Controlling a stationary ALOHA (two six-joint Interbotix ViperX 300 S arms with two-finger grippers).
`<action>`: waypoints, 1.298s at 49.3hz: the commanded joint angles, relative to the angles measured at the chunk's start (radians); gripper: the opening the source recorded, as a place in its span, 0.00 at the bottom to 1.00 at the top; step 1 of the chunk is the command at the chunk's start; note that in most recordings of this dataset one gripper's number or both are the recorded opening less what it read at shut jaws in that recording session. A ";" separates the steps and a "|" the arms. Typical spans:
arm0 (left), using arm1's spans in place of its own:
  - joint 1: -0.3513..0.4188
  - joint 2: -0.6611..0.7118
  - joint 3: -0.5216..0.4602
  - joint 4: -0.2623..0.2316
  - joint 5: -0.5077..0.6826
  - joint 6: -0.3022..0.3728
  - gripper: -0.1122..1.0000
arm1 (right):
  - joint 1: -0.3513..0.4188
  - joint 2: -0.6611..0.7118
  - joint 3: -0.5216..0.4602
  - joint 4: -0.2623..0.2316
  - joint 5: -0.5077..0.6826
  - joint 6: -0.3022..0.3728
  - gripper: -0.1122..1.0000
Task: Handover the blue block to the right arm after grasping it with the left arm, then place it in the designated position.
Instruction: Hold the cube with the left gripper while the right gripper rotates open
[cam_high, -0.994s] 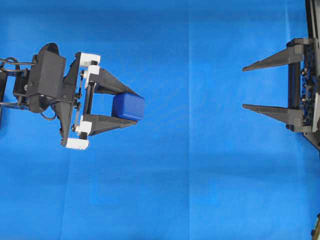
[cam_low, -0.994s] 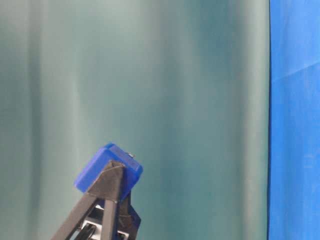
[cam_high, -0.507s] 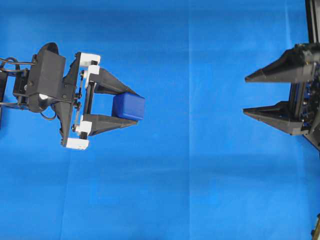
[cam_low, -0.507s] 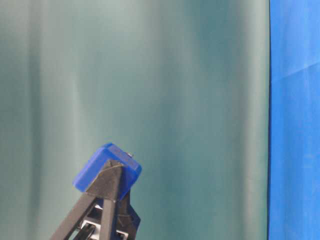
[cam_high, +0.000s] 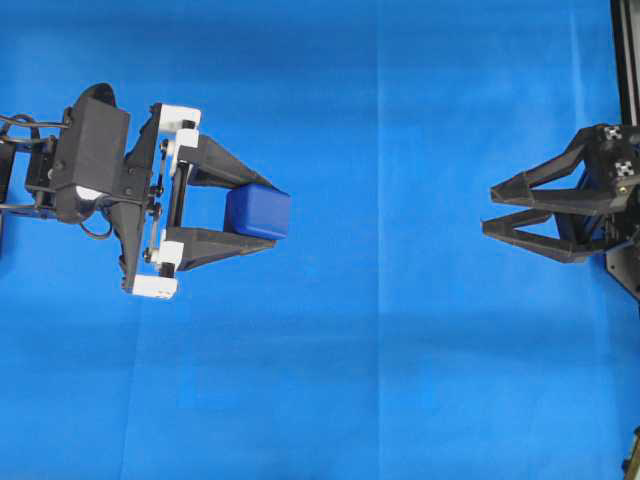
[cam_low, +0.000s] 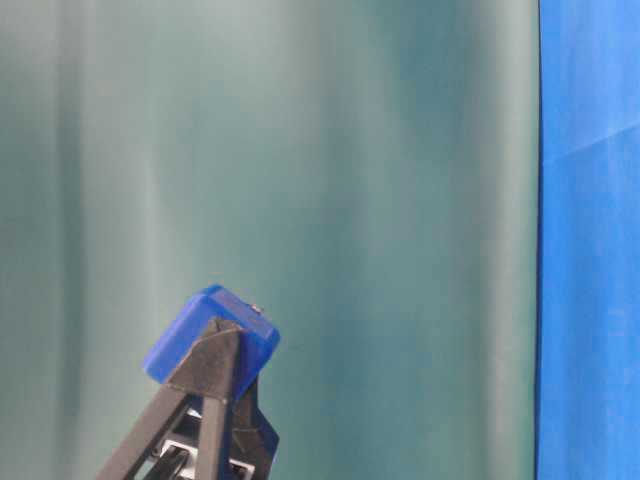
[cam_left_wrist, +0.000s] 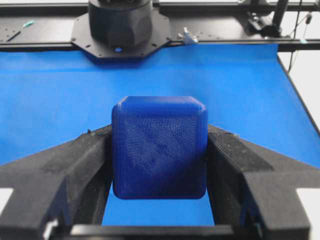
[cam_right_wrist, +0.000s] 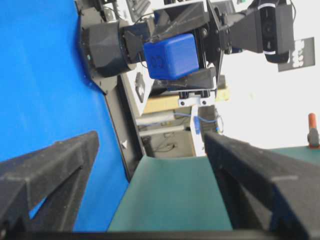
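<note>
In the overhead view the left gripper (cam_high: 262, 215), with its white brackets, is clamped on the blue block (cam_high: 258, 213), which sits between the finger ends with its far face proud of the tips, raised over the blue cloth (cam_high: 400, 380); the right gripper (cam_high: 490, 210) faces it from well apart across the middle, its fingers spread wide and nothing between them; so I judge the pickup done and the handover the step in hand; in the table-level view the blue block (cam_low: 211, 335) shows tilted atop a dark fingertip (cam_low: 210, 350) against the green backdrop (cam_low: 350, 200), clear of any surface; in the left wrist view the blue block (cam_left_wrist: 159, 147) fills the gap, both pads pressed flat on its sides; in the right wrist view the blue block (cam_right_wrist: 172, 55) appears ahead, off to the upper side between the splayed fingers (cam_right_wrist: 50, 170); the next move, by my reckoning, calls for the right arm to close the distance, line its fingers on the block's free faces, and close before the left lets go.
</note>
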 joint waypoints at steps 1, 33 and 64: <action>0.002 -0.018 -0.014 -0.002 -0.011 -0.002 0.51 | 0.003 0.008 -0.025 -0.009 -0.009 -0.005 0.98; 0.002 -0.018 -0.014 -0.002 -0.011 0.000 0.51 | 0.006 0.011 -0.023 -0.025 -0.011 -0.021 0.97; 0.002 -0.018 -0.014 -0.002 -0.011 -0.002 0.51 | 0.006 0.011 -0.023 -0.025 -0.006 -0.021 0.97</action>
